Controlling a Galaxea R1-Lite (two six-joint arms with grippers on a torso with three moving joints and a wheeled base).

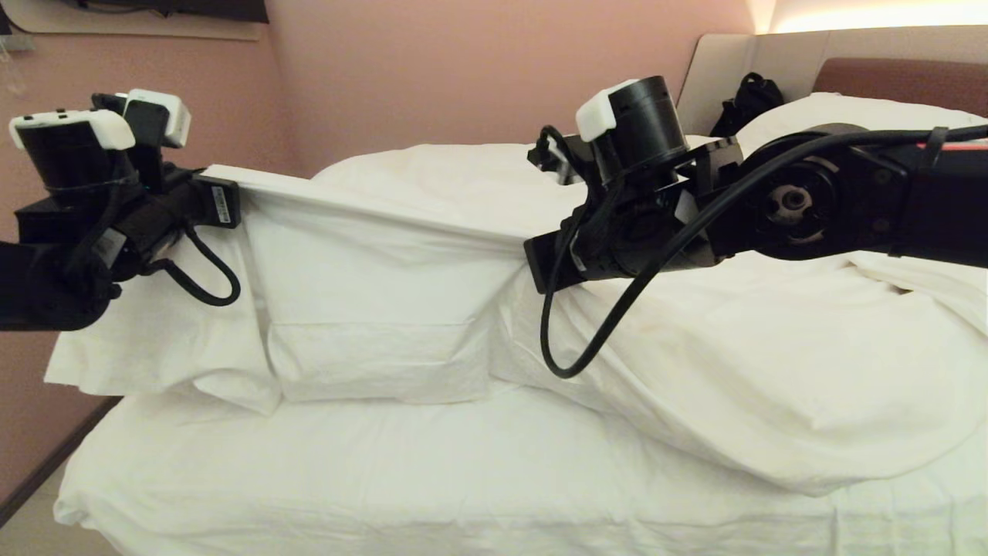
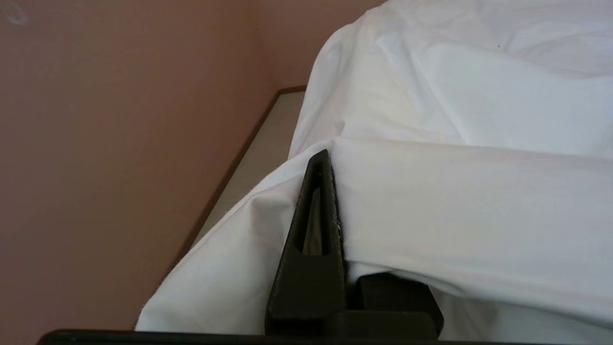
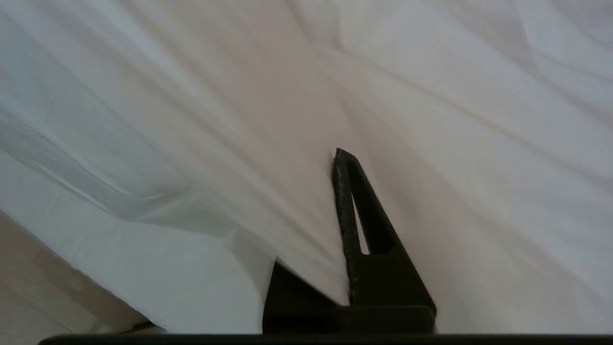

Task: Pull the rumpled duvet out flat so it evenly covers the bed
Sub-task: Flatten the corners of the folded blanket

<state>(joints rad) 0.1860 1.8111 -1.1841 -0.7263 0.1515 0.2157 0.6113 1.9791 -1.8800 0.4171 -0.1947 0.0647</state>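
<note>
Clearly, the duvet point(image 1: 695, 363) is heaped across the bed point(image 1: 309, 479), its edge stretched taut between two claws. The left claw point(image 2: 330, 201) is clamped on one end, the right claw point(image 3: 342, 225) on the other; bare sheet is left nearer the camera.

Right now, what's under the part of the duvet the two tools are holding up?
Under the lifted duvet, held by the left tool and right tool, the bed shows its bare white sheet along the near side. Further back, the hanging duvet covers everything beneath.
</note>
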